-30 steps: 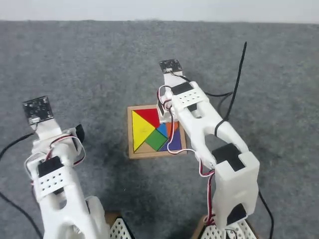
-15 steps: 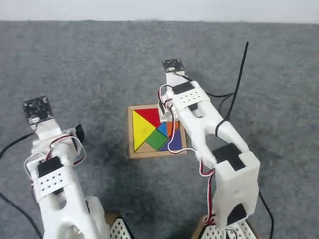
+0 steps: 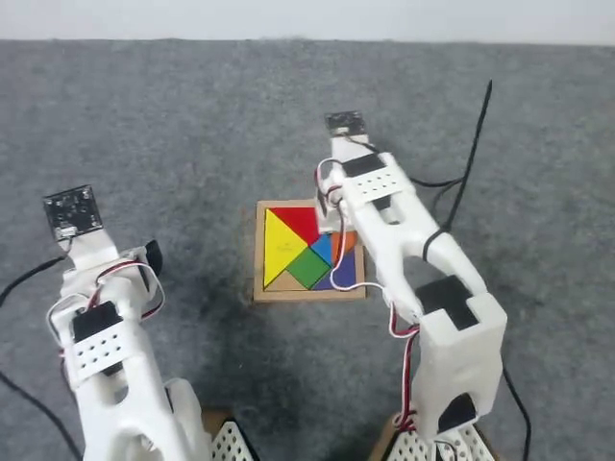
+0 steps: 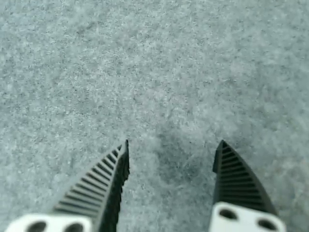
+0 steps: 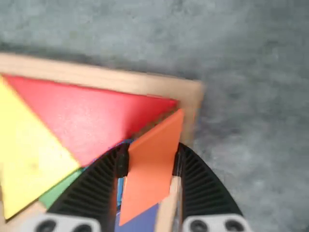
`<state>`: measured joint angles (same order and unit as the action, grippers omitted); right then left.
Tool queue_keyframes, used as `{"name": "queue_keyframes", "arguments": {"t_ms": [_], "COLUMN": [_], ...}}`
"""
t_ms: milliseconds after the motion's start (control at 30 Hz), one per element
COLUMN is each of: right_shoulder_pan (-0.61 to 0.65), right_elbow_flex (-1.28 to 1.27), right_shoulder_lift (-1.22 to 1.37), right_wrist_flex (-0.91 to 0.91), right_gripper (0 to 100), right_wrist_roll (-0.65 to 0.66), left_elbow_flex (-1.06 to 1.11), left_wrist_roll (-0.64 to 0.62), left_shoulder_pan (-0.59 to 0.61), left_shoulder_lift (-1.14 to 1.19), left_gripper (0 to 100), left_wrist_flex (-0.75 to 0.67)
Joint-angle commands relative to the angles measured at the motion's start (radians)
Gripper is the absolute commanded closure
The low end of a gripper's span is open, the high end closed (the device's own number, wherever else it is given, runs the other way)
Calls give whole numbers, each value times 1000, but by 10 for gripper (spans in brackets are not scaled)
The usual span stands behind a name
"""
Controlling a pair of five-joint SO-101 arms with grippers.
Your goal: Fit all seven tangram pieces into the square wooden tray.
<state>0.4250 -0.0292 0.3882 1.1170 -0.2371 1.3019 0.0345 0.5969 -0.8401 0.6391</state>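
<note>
Lower left, the left gripper (image 4: 174,145) hangs spread over grey carpet (image 3: 192,125), unmoved. At centre, the right gripper (image 5: 150,150) pinches the orange piece (image 5: 152,169) over the wooden tray (image 3: 307,294) at its right edge. Gripper and tray have both shifted slightly rightward.

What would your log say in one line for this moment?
right gripper: shut on orange piece, at wooden tray corner beside red triangle | left gripper: open, over grey carpet | orange piece: not yet flat
</note>
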Motion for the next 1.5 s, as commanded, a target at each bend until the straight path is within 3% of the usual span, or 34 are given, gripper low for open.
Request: {"name": "queue_keyframes", "arguments": {"t_ms": [0, 1467], "right_shoulder_pan": [-25, 45], "right_elbow_flex": [40, 31], "right_shoulder_lift": [-79, -25], "right_wrist_flex": [16, -38], "right_gripper": [974, 970], "right_wrist_roll": [-5, 15], "left_elbow_flex": [-7, -7], "left_wrist_roll": [11, 11], "left_shoulder_pan": [-5, -5], "left_shoulder_lift": [-25, -25], "left_gripper": [725, 725], "left_wrist_flex": [-26, -25]}}
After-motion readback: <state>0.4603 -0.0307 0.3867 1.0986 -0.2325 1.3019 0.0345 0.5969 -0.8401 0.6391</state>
